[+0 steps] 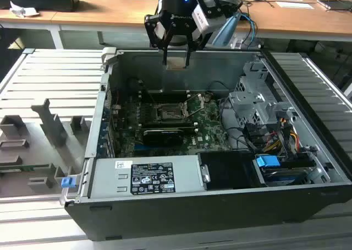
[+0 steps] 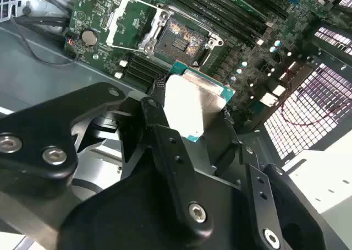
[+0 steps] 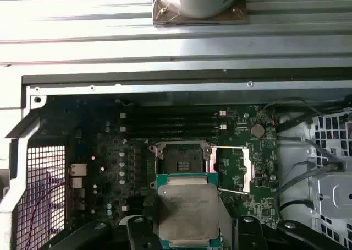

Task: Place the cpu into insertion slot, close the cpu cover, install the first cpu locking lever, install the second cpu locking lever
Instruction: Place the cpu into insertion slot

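Note:
My gripper (image 1: pixel 176 59) hangs above the back wall of the open computer case, shut on the cpu (image 1: pixel 176 62), a pale flat square chip. In both wrist views the cpu (image 2: pixel 192 102) (image 3: pixel 187 210) shows a silver lid and a green edge between the black fingers (image 2: pixel 157 118). Below it the insertion slot (image 1: pixel 167 113) (image 2: pixel 180 39) (image 3: pixel 181 162) lies bare on the green motherboard. The cpu cover (image 2: pixel 125 20) (image 3: pixel 242 170) is swung open beside the slot. Thin lever wires (image 3: pixel 231 191) stand out at the cover's side.
A long black expansion card (image 1: pixel 163 134) lies in front of the slot. Memory slots (image 3: pixel 170 123) run behind it. A drive cage with cables (image 1: pixel 258 112) fills the case at the exterior view's right, and a power supply (image 1: pixel 146 175) sits at the front. Ribbed grey panels (image 1: pixel 49 85) flank the case.

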`<act>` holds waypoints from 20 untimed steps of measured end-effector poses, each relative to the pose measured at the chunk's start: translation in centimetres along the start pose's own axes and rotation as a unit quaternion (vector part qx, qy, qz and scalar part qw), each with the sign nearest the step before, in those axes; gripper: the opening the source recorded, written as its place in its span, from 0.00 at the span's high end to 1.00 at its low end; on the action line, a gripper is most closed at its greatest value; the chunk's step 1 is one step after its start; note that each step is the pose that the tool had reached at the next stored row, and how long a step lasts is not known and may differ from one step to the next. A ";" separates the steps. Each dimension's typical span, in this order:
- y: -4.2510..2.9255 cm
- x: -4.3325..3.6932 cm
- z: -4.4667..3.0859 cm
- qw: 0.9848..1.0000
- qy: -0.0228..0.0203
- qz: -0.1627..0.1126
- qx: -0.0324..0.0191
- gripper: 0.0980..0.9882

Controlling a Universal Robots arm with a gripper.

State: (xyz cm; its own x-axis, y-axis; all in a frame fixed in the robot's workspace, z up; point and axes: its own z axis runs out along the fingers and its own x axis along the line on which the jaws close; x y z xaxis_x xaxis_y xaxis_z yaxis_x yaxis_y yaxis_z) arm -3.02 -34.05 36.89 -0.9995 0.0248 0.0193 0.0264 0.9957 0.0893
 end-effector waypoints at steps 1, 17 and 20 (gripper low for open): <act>0.00 0.00 0.00 1.000 0.000 0.003 0.000 0.52; 0.00 0.00 0.06 0.999 -0.004 0.050 0.000 0.52; -0.01 0.00 0.07 0.998 -0.005 0.055 0.000 0.52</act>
State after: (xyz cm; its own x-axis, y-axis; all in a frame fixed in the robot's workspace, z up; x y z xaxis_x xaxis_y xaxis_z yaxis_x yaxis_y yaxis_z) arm -3.02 -34.05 36.82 -0.9906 0.1352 0.0191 0.1364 0.9869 0.0867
